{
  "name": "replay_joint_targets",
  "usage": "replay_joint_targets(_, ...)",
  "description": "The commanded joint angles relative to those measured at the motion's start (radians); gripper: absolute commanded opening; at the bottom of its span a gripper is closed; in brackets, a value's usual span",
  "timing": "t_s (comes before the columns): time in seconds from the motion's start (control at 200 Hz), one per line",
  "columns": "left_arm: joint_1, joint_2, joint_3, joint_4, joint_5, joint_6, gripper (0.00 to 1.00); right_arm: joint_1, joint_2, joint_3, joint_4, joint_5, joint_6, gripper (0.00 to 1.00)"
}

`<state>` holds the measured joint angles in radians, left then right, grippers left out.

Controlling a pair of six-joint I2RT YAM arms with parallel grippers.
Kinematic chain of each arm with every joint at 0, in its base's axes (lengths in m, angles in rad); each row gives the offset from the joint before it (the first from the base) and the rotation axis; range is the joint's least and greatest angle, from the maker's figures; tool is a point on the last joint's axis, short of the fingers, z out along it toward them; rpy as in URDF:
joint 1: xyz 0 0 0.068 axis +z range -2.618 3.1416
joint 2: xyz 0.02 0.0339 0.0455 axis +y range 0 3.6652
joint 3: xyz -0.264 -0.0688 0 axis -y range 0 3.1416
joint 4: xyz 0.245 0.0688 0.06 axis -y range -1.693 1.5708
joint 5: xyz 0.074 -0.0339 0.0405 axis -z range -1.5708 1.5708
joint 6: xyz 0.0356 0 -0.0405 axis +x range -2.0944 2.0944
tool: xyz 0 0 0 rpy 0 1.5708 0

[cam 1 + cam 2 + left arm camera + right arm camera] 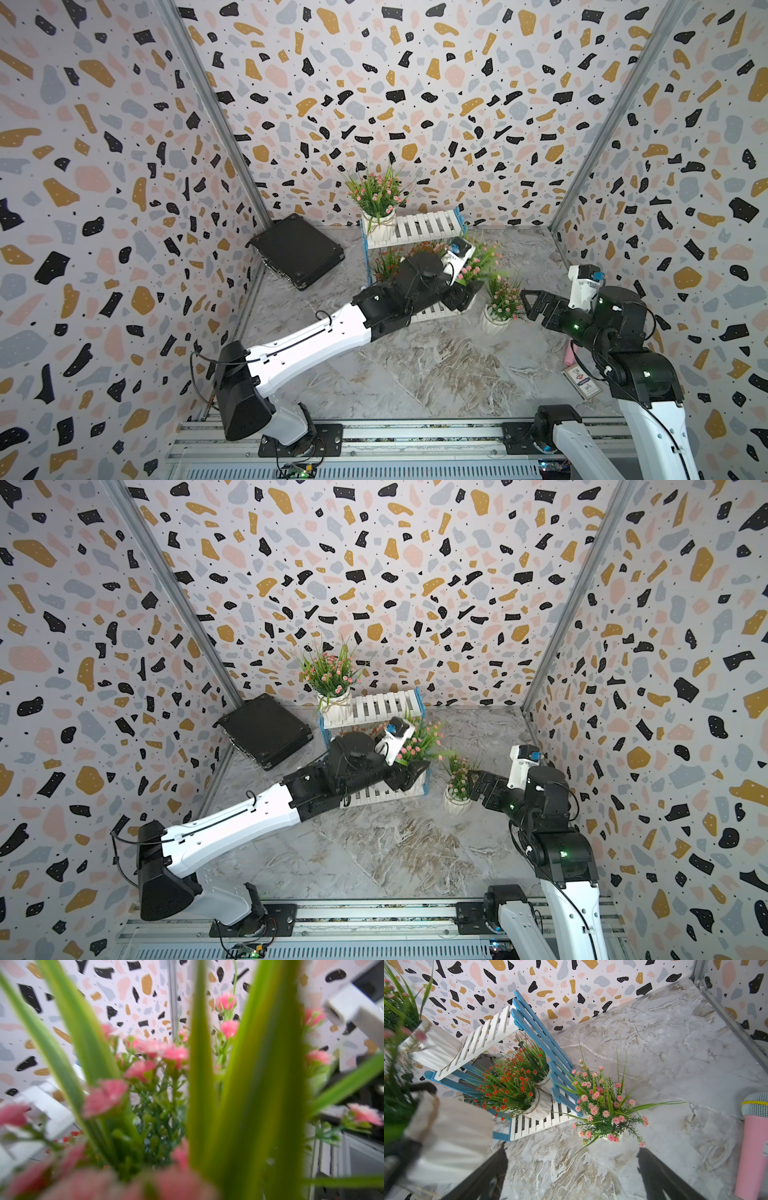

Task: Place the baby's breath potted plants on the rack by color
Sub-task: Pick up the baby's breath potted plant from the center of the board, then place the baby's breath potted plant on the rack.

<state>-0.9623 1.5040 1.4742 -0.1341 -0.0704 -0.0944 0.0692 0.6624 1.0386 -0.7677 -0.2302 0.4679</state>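
The rack (428, 226) stands at the back wall, white slats between blue side frames. A pink baby's breath potted plant (378, 199) sits at the left end of its top shelf. Two orange-red ones (508, 1088) stand on the lower shelf. My left gripper (461, 296) is shut on another pink plant (478, 261) beside the rack's right end; its white pot (448, 1136) shows between black fingers, and foliage (145, 1068) hides the jaws in the left wrist view. A third pink plant (500, 305) stands on the table. My right gripper (571, 1148) hangs open just right of it.
A flat black case (297, 251) leans at the back left corner. A pink toy microphone (753, 1142) and a small printed card (582, 380) lie by the right wall near my right arm. The marble tabletop (415, 365) spreads in front of the rack.
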Motion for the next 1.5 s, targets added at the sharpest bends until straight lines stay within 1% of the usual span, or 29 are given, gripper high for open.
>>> replay_joint_targets(0.0, 0.066, 0.056, 0.156, -0.082, 0.016, 0.029, 0.79, -0.005, -0.026, -0.009, -0.027, 0.001, -0.010, 0.99)
replay_joint_targets(0.115, 0.123, 0.144, 0.302, -0.112, 0.023, 0.060, 0.79, -0.004, -0.028, -0.046, -0.010, -0.044, 0.008, 0.99)
replay_joint_targets(0.285, 0.173, 0.281, 0.488, -0.139, -0.034, 0.118, 0.79, -0.006, -0.032, -0.082, 0.003, -0.063, -0.002, 0.99)
replay_joint_targets(0.446, 0.191, 0.382, 0.604, -0.138, -0.114, 0.165, 0.80, -0.006, -0.023, -0.103, 0.023, -0.081, -0.014, 0.99)
replay_joint_targets(0.556, 0.202, 0.427, 0.662, -0.148, -0.144, 0.178, 0.79, -0.006, -0.015, -0.121, 0.043, -0.100, -0.009, 0.99)
replay_joint_targets(0.751, 0.242, 0.447, 0.688, -0.141, -0.159, 0.150, 0.79, -0.006, -0.001, -0.152, 0.074, -0.127, 0.001, 0.99)
replay_joint_targets(1.091, 0.289, 0.467, 0.750, -0.166, -0.183, 0.141, 0.79, -0.006, 0.009, -0.176, 0.101, -0.143, 0.002, 0.99)
replay_joint_targets(1.297, 0.321, 0.460, 0.725, -0.162, -0.183, 0.138, 0.79, -0.005, 0.012, -0.179, 0.106, -0.149, 0.000, 0.99)
replay_joint_targets(1.497, 0.335, 0.437, 0.657, -0.136, -0.186, 0.136, 0.79, -0.006, 0.013, -0.188, 0.110, -0.151, 0.002, 0.99)
